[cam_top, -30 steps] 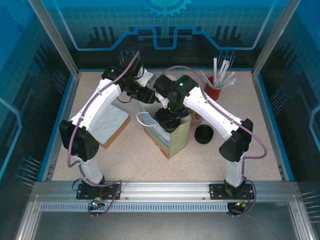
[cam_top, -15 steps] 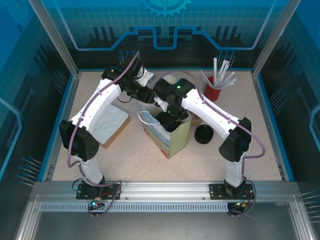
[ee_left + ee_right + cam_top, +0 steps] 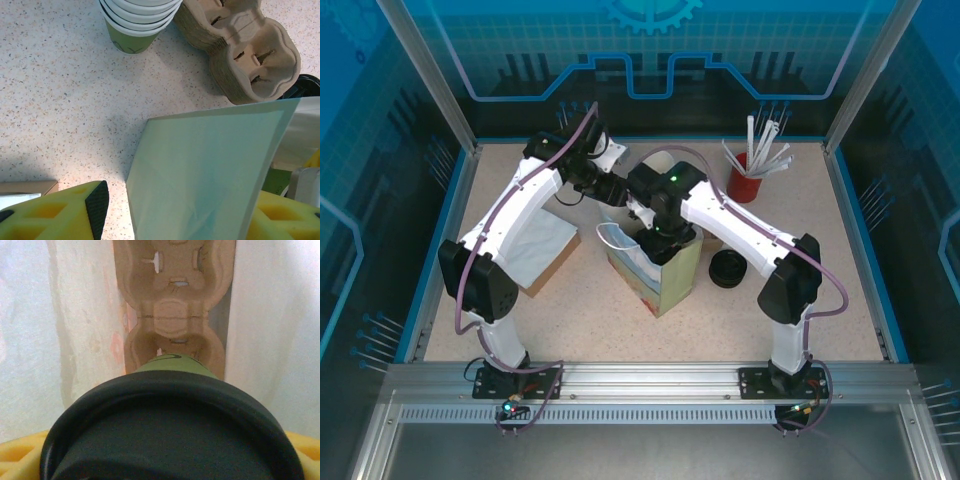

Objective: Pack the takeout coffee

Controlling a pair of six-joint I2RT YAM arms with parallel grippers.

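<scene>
Top external view, left to right: we see flat pale bags point(image 3: 535, 245) lying on the speckled table point(image 3: 570, 310) beside the left arm. An upright green paper bag point(image 3: 665, 280) stands at centre with both arms at its mouth. A stack of black lids point(image 3: 728, 268) sits just beside it, and a red pot point(image 3: 748, 182) of white sticks stands near the back edge. Bare tabletop lies open in front of the bag.

At the left wrist, the left gripper point(image 3: 185, 210) has its yellow foam pads point(image 3: 50, 215) standing apart. The bag's smooth pale wall is between them, and the left pad is clear of it. Beyond are stacked cups point(image 3: 137, 25), whose dark print we cannot read, and moulded pulp carriers point(image 3: 245, 55).

At the right wrist, the right gripper point(image 3: 165, 460) clasps the takeout coffee point(image 3: 170, 405) inside the bag, over a pulp carrier point(image 3: 172, 305). We cannot tell whether the cup is seated in it.
</scene>
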